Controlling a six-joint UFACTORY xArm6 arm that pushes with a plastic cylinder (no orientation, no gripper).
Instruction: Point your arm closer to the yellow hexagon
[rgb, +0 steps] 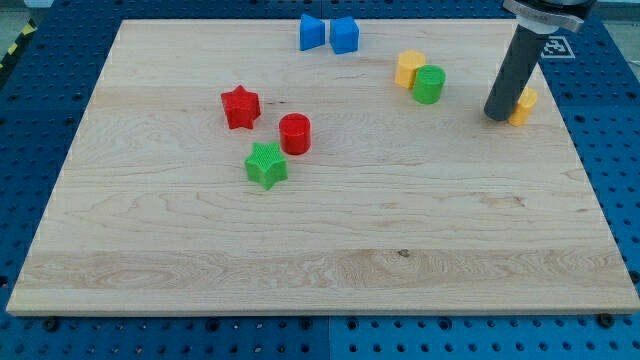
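A yellow block (409, 68) that looks like the hexagon sits at the view's upper right, touching a green cylinder (429, 84) on its right. My tip (496, 116) rests on the board well to the right of this pair, about a block's width past the green cylinder. A second yellow block (524, 105) lies right against the rod's right side. The rod partly hides it and I cannot make out its shape.
Two blue blocks (312, 32) (345, 35) sit side by side at the view's top centre. A red star (240, 107), a red cylinder (295, 133) and a green star (266, 165) cluster at centre left. The wooden board (320, 270) lies on a blue perforated table.
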